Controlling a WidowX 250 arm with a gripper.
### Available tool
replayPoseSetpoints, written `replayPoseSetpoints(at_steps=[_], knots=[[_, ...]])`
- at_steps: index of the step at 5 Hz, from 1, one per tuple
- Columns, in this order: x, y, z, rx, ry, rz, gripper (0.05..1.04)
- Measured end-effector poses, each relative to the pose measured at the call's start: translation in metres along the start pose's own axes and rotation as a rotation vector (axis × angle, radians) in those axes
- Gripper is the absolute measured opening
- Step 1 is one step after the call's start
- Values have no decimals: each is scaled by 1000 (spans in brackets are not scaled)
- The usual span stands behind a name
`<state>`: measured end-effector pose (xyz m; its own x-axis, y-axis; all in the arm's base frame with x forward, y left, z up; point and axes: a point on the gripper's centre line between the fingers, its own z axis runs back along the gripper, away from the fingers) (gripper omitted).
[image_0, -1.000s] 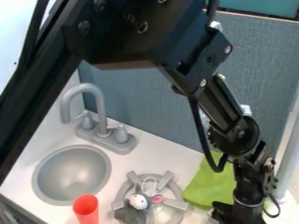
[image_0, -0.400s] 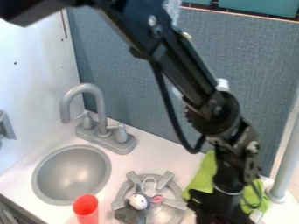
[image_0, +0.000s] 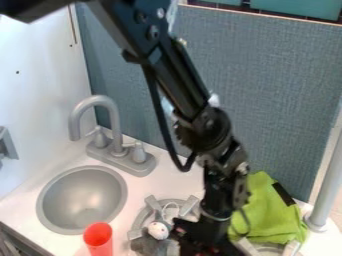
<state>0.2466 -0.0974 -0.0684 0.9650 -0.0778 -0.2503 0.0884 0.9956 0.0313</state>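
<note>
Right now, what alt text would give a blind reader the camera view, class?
A black robot pincer hangs low over a white toy counter, beside a grey-and-white plush toy on a round grey burner. A crumpled lime-green cloth lies to the right; to the left are a red cup, a round grey sink and a curved grey faucet.

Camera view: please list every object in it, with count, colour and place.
Plush toy: one, grey and white, on the left burner
Stove burners: two, grey, bottom centre and lower right
Cloth: one, green with black strip, right
Cup: one, red, bottom edge
Sink basin: one, grey, left
Faucet: one, grey, two handles, behind basin
Counter: one, white, below panel
Panel: one, blue-grey, behind
Post: one, grey, right
Arm: one, black, top to bottom
End effector: one, black, beside the toy
</note>
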Motion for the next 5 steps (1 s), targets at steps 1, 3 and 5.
replayPoseSetpoints(at_steps=[1, 3, 5], knots=[[5, 5, -14, -7, 12, -35, 550], [25, -6, -30, -48, -24, -145, 550], [30, -3, -30, -13, -2, -149, 910]])
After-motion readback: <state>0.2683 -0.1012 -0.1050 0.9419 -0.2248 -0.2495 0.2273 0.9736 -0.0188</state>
